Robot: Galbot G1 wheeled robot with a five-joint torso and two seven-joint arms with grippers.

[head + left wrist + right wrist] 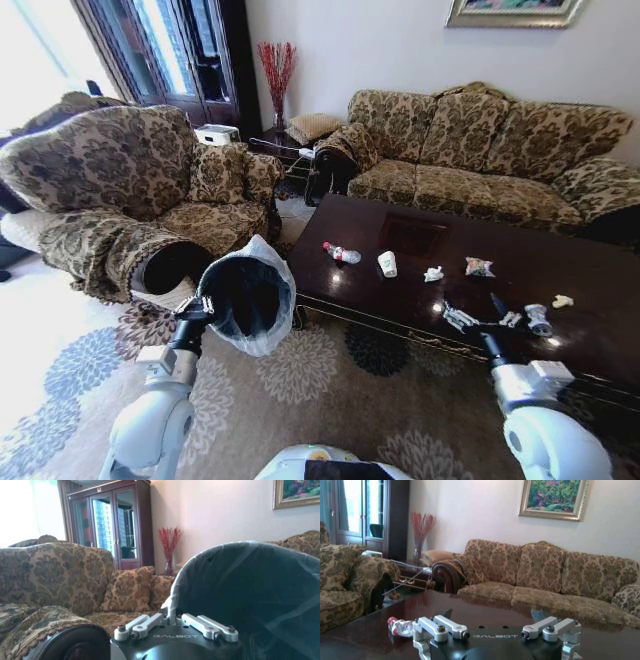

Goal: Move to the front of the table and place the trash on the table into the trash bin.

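My left gripper (203,303) is shut on the rim of the trash bin (247,295), a black bin with a white liner, held tilted beside the table's (560,265) left end. In the left wrist view the fingers (150,624) pinch the trash bin's (250,592) edge. Trash lies on the dark table: a clear bottle (341,253), a white cup (387,263), a paper wad (433,273), a colourful wrapper (478,266), a second bottle (537,319) and a pale scrap (563,300). My right gripper (478,313) hovers open over the table's front part, left of the second bottle. The first bottle (400,627) lies off to its left.
An armchair (120,190) stands to the left behind the bin. A long sofa (480,150) runs along the far side of the table. A side table with a red vase (277,75) sits in the corner. Patterned carpet (300,390) covers the floor in front.
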